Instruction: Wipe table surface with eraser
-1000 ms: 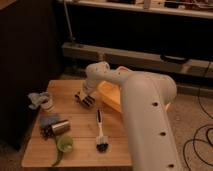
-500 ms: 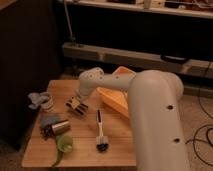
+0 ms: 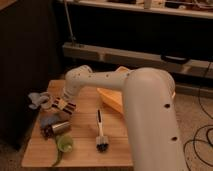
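The table surface (image 3: 115,150) is a light-brown wooden plank top that fills the lower left of the camera view. My white arm reaches across it from the right to the table's left side. There my gripper (image 3: 60,101) points down, shut, its fingers showing dark and pale stripes. The gripper is above the wood, just right of a crumpled pale-blue object.
Near the left edge lies a crumpled pale-blue object (image 3: 37,99). In front of the gripper are a grey-blue block (image 3: 49,120) and a metal can (image 3: 60,128); a green item (image 3: 63,144) is nearer the front. A black-headed brush (image 3: 100,134) lies mid-table, and a yellow box (image 3: 112,98) is behind it.
The gripper has moved left and slightly toward the front over the tabletop, rising a little. The other objects have stayed in place.
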Controlling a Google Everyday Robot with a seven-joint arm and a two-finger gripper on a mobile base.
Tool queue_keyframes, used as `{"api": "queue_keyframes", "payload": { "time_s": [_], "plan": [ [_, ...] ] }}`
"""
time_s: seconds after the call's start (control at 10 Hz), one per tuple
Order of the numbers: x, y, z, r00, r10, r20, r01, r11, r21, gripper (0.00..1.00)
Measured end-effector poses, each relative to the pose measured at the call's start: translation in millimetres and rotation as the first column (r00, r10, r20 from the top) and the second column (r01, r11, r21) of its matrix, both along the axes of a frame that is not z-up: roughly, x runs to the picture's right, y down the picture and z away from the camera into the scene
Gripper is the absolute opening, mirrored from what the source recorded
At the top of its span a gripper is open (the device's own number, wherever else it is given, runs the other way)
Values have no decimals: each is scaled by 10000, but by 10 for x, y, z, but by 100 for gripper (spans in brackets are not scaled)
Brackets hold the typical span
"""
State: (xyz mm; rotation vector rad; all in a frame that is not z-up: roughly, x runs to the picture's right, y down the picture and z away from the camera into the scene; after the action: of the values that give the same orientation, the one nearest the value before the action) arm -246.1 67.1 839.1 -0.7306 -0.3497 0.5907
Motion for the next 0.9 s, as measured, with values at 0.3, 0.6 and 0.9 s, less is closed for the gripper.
{"api": "queue_keyframes", "payload": {
  "time_s": [0.3,0.6,0.9],
  "plan": [
    [-175,-309,215,9997,180,-178,-178,9998,98,0],
    [113,-570,597,9926,650,-1024,-654,9979,-5,0],
    [502,-631,912,9728,1250,-1949,-1318,9910,-225,0]
  ]
}}
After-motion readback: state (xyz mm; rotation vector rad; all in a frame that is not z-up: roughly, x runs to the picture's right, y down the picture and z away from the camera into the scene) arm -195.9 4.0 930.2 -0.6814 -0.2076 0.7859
